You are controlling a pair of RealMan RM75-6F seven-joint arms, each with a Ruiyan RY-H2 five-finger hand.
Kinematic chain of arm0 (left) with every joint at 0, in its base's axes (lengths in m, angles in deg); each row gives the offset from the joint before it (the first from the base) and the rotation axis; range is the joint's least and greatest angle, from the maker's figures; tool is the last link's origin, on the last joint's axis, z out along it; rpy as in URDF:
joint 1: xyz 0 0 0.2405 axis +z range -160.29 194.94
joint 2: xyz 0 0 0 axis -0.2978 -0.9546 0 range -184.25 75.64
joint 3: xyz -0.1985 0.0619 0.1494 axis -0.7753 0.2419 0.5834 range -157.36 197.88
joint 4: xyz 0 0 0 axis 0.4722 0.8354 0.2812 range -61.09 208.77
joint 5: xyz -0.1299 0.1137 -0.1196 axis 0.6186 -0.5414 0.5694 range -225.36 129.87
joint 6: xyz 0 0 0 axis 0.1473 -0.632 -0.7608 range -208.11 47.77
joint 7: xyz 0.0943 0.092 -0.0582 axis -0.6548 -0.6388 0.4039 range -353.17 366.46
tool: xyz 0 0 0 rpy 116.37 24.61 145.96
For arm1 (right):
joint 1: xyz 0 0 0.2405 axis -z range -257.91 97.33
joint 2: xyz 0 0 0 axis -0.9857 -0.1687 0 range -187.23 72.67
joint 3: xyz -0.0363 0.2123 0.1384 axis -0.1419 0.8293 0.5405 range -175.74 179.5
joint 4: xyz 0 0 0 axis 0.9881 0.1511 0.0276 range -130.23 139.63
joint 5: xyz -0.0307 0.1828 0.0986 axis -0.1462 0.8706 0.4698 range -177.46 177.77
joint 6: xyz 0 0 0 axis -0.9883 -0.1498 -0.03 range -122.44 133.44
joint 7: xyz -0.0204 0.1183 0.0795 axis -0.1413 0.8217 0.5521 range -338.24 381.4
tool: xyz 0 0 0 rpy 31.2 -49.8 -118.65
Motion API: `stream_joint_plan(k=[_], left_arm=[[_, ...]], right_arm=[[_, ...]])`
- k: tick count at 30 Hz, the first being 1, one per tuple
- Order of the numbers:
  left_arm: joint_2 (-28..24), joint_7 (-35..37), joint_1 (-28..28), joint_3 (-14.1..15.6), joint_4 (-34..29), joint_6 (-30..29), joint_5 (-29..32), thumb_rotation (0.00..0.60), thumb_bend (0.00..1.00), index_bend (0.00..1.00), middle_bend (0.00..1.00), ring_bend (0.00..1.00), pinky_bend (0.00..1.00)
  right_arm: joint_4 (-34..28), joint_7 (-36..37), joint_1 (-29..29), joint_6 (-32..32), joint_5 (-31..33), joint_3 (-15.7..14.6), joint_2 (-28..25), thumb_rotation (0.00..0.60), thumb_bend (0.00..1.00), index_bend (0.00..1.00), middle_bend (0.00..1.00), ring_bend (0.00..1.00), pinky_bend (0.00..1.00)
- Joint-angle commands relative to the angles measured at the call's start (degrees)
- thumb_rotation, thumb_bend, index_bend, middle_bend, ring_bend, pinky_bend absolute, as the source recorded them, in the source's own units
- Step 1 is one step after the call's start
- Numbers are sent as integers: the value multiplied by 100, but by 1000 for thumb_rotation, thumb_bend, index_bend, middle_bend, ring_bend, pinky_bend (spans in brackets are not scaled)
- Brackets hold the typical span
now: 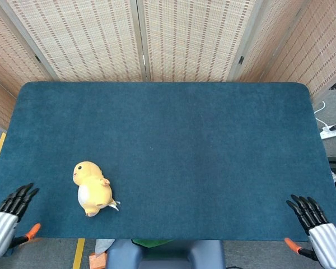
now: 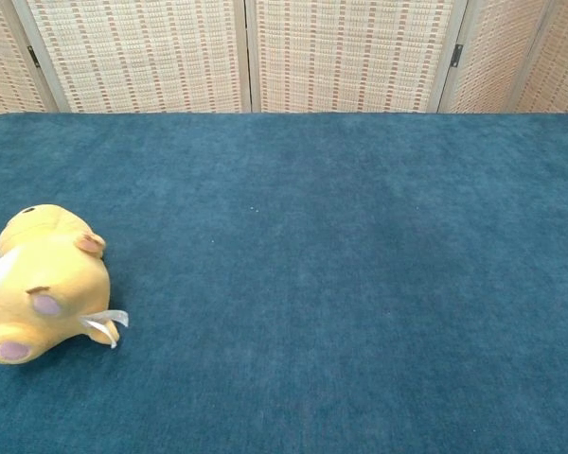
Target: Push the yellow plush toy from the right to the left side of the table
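The yellow plush toy (image 1: 92, 188) lies on its side on the left part of the blue table (image 1: 185, 140), near the front edge; it also fills the left edge of the chest view (image 2: 44, 284), white tag pointing right. My left hand (image 1: 7, 214) hovers at the table's front left corner, fingers spread, holding nothing, well apart from the toy. At the front right corner my right hand (image 1: 316, 222) is open too, fingers apart and empty. Neither hand appears in the chest view.
Woven folding screens (image 1: 157, 39) stand behind the table's far edge. A white power strip (image 1: 330, 131) lies on the floor to the right. Yellow floor tape (image 1: 78, 253) and an orange object show below the front edge.
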Motion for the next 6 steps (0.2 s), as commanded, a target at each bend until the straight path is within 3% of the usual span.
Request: stream_joint_plan(k=[1,6], left_arm=[[460,828,777,-162,945,-670,403,600,289,0,0,0,148],[398,1005,793,-220,970,-452,406,600,289,0,0,0,148]], right_arm=[[-725,-1097,203,107,474,283,-80,600,129,0,0,0,0],[-877,-1190,255,107,483,290,-119,600,129,0,0,0,0]])
